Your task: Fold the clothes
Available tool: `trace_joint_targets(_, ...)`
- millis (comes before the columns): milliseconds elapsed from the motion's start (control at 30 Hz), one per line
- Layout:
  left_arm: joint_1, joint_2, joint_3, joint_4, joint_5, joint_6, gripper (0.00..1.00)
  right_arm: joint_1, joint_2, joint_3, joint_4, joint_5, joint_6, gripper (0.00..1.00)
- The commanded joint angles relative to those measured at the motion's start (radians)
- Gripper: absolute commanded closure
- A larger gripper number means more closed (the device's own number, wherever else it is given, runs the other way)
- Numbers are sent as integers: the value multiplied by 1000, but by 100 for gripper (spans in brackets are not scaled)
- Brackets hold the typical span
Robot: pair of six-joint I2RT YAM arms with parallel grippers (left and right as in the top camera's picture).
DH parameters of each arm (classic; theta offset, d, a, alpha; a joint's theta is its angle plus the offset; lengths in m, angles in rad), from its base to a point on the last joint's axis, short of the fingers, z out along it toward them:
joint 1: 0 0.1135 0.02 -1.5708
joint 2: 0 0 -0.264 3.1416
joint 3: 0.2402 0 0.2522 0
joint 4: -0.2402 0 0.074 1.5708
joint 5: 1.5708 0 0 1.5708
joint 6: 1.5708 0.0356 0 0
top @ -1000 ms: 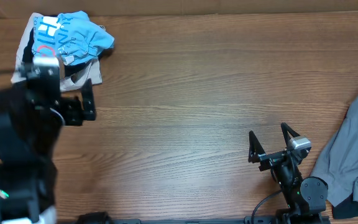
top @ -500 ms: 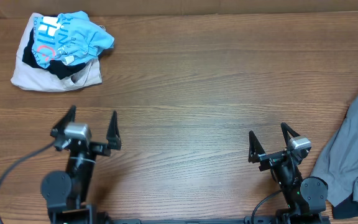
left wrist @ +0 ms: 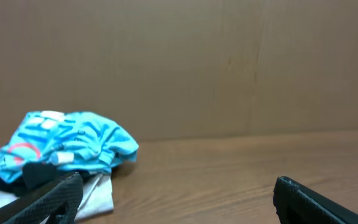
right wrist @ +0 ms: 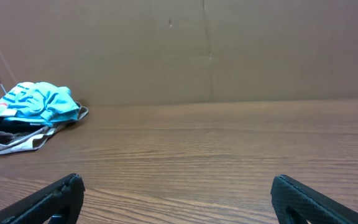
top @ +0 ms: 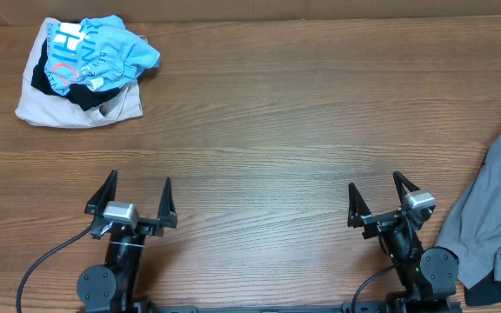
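Lying at the right edge of the worktop (top: 277, 130) is a grey garment (top: 494, 209); the clothes (top: 81, 74), blue T-shirt on top, sit in its far left corner. Both the left jaws and the right jaws stand wide open, empty.

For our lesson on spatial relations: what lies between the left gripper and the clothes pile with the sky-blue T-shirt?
Nothing: only bare wooden table separates the open left gripper from the clothes pile, shown clearest in the overhead view.
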Motion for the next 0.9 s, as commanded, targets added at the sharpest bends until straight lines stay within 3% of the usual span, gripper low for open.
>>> trace_joint_targets(0,-2,-34,-21,-42,5,-25,0,2,-12,-10,6,-4,3,0)
trace_joint_targets(233,-2,-35,-21,-208,0,-26,0,2,-12,-10,6,-4,3,0)
trace_joint_targets(867,-2,-34,-21,-201,1,-25,0,2,-12,-10,6,-4,3,0)
